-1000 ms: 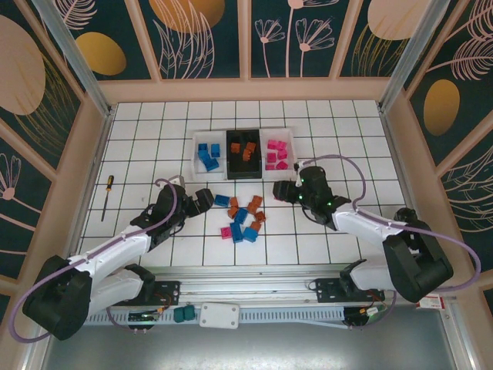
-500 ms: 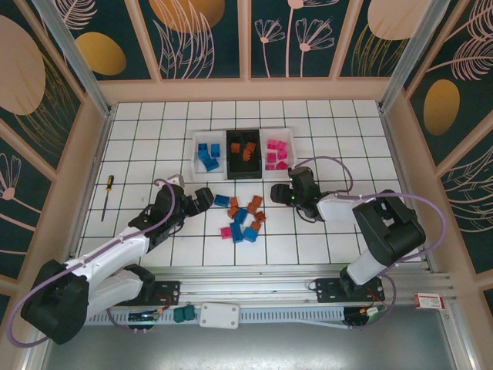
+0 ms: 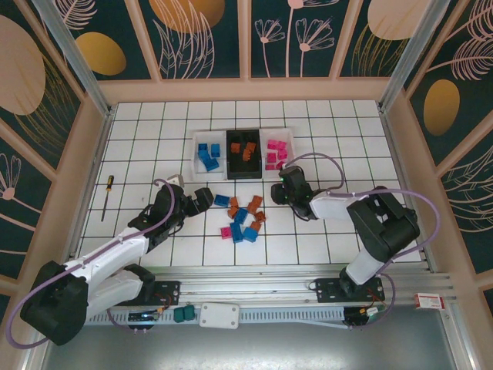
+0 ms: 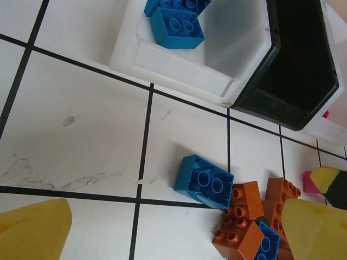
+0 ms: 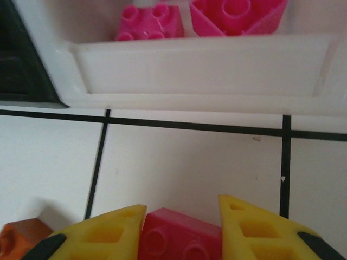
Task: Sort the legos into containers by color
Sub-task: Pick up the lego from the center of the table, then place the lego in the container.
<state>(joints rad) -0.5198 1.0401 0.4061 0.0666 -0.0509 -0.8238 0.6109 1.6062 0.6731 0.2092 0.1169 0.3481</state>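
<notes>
Two yellow fingers [image 5: 108, 233] of the right gripper [image 5: 181, 214] clamp a pink brick [image 5: 181, 241] just short of the right white tray [image 5: 200, 65], which holds pink legos [image 5: 143, 23] toward the table's [image 3: 347, 123] far edge. That arm folds sharply back from the near edge, forearm lying leftward. The left gripper [image 4: 176, 205] hangs spread wide over a blue brick [image 4: 205, 181] beside the loose pile [image 3: 243, 216] mid-table, its arm stretched low from the near-left corner.

Screwdriver [image 3: 108, 197] on the white tiled table [image 3: 339, 123], teal blocks [image 3: 183, 313] beside white box [image 3: 219, 315]
</notes>
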